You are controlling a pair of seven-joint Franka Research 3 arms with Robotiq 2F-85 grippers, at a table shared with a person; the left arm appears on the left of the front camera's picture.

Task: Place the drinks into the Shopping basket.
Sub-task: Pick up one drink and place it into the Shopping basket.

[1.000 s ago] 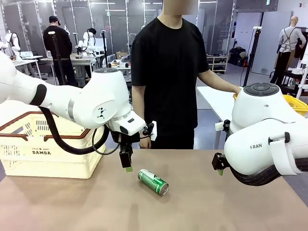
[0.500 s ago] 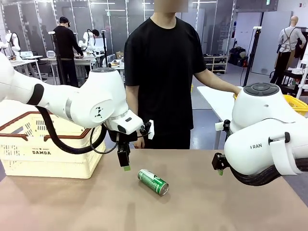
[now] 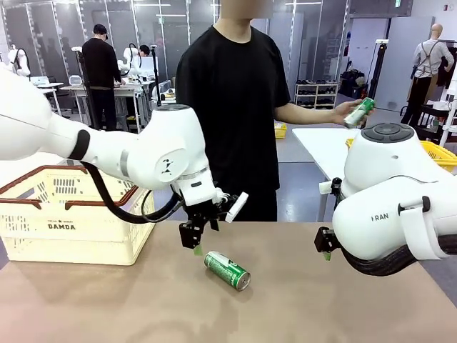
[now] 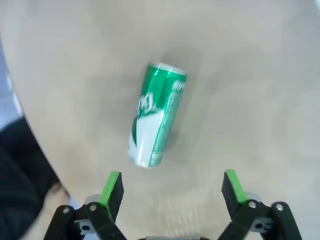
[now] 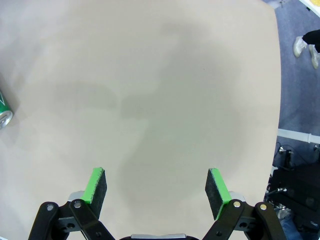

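On the tan worktop [image 3: 307, 307] a green drink can [image 3: 227, 270] is laid on its side near the middle. The left tool [image 4: 172, 187] is held close by it, fingers spread — nothing gripped. The right tool [image 5: 156, 192] is likewise spread. The cream Shopping basket [image 3: 71, 239] is set at the left edge; another green can [image 3: 358, 112] is held in the person's hand [image 3: 345, 113].
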